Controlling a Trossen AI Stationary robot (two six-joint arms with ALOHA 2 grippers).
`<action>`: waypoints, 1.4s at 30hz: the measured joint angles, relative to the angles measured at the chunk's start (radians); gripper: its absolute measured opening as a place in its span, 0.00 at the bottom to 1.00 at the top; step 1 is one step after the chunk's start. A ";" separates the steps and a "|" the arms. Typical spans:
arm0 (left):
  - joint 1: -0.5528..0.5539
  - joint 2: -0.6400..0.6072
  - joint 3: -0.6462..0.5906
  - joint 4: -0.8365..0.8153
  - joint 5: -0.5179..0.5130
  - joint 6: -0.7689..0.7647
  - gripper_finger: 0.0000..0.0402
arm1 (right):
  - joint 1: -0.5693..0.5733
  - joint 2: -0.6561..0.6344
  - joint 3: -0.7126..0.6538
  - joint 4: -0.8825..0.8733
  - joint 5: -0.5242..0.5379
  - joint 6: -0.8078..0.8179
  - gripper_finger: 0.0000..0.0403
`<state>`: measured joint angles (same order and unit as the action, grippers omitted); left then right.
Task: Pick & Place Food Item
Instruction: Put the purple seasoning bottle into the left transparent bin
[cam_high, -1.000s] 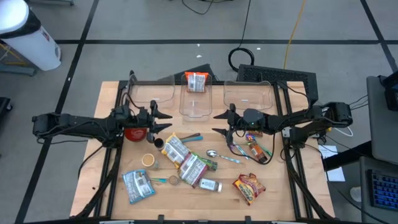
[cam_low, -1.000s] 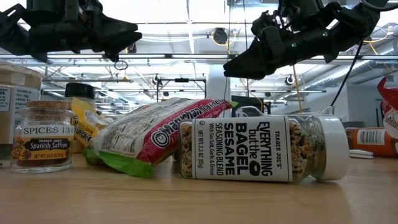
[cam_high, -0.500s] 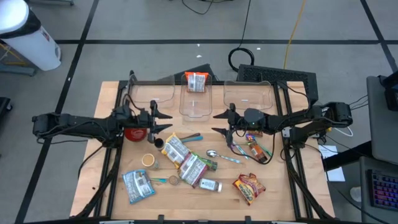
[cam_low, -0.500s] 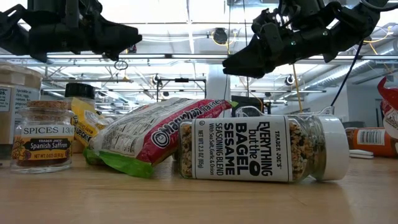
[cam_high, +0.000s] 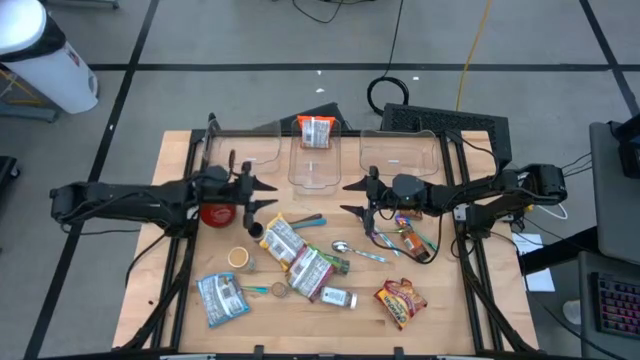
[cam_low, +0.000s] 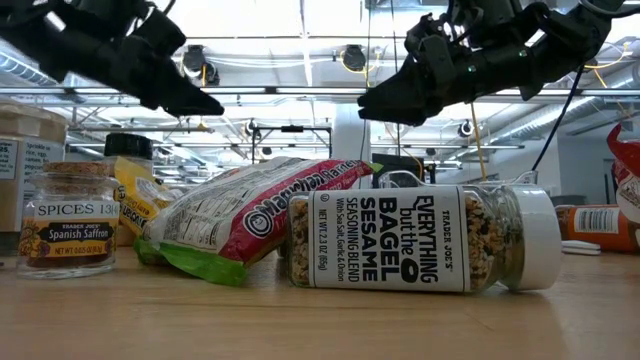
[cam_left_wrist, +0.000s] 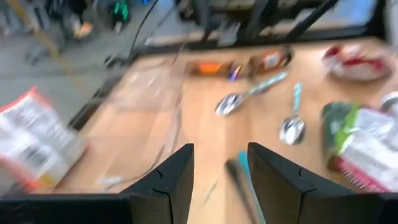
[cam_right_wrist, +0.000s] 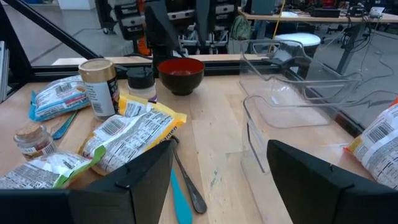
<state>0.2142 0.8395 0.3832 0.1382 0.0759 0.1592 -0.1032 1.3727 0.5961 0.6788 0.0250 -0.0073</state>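
Compared with half a second ago, my left gripper (cam_high: 262, 192) has turned: in the low view it now slants downward, where before it lay level, and the left wrist picture is smeared by the motion. My right gripper (cam_high: 352, 196) is where it was.

Arm pose. Both arms reach inward from the table's sides, above the wooden table (cam_high: 450, 300). Left gripper: beside the red bowl (cam_high: 216, 212), fingers toward the centre. Right gripper: just in front of the right clear bin (cam_high: 400, 153), facing the left one.

Hidden or unclear. Low view: the arms' rear parts are cut off at the upper edge, and the seasoning jar (cam_low: 420, 239) lying on its side, with the green-and-red pouch (cam_low: 245, 215), screens the table behind. Left wrist view: blur leaves only spoons (cam_left_wrist: 292, 127) and a packet (cam_left_wrist: 34, 146) recognisable; the dark streak between the fingers is possibly a utensil handle, I cannot tell.

Tool state. Both grippers are spread apart and carry nothing; neither touches any item.

Task items. One food packet (cam_high: 317, 131) stands in the middle clear bin (cam_high: 318, 172). Remaining food lies loose on the table: a white-labelled pouch (cam_high: 284, 238) at centre, a blue packet (cam_high: 222, 297) near the front left, a red snack bag (cam_high: 400, 302) front right.
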 joint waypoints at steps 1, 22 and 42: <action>0.000 -0.003 0.035 -0.070 -0.019 0.000 0.40 | 0.000 0.000 0.000 0.000 0.000 0.004 0.63; -0.014 0.016 0.358 -0.609 0.118 -0.138 0.57 | 0.000 0.000 0.000 -0.025 -0.163 0.128 0.70; -0.234 0.161 0.357 -0.743 -0.058 -0.238 0.68 | 0.093 0.000 0.000 0.014 -0.236 0.070 0.79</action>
<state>-0.0198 1.0000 0.7406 -0.6046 0.0181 -0.0788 -0.0102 1.3727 0.5961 0.6924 -0.2106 0.0630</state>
